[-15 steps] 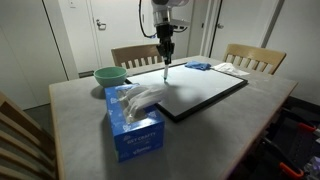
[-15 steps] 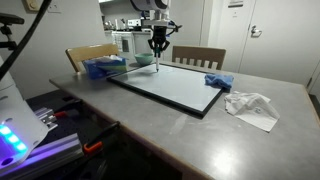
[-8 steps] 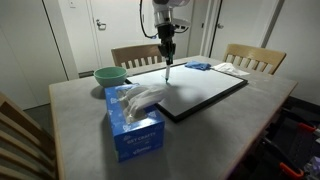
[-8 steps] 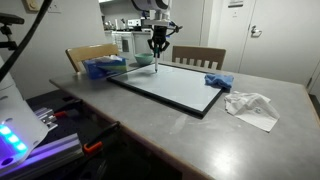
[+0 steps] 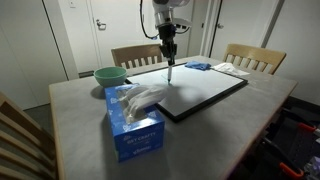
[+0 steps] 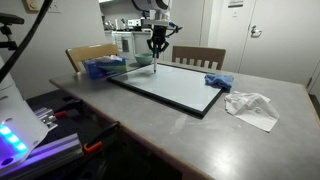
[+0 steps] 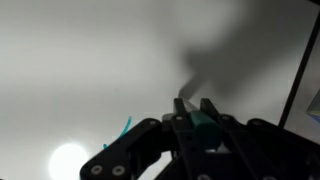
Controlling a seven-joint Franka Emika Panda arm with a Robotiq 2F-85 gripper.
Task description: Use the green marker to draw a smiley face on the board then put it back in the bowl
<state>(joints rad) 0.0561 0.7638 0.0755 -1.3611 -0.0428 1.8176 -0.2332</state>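
Green marker [image 5: 168, 70] hung upright, tip down over the far part of the board [image 5: 205, 95]; contact with the surface could not be made out. Gripper [image 5: 167, 57] was clamped tight on the marker's upper end, which showed between its fingers in the wrist view. Pale-green bowl [image 5: 110, 75] sat off the board, near the blue tissue box [image 5: 135, 125].

No text can be read anywhere. The tissue box [image 5: 135, 128], at about 8 o'clock of the board [image 5: 200, 95], has pale print on its blue front, too small and blurred to make out. In an exterior view a small sign [image 6: 237, 3] sits on the wall at 1 o'clock of the board, and it is just as illegible.
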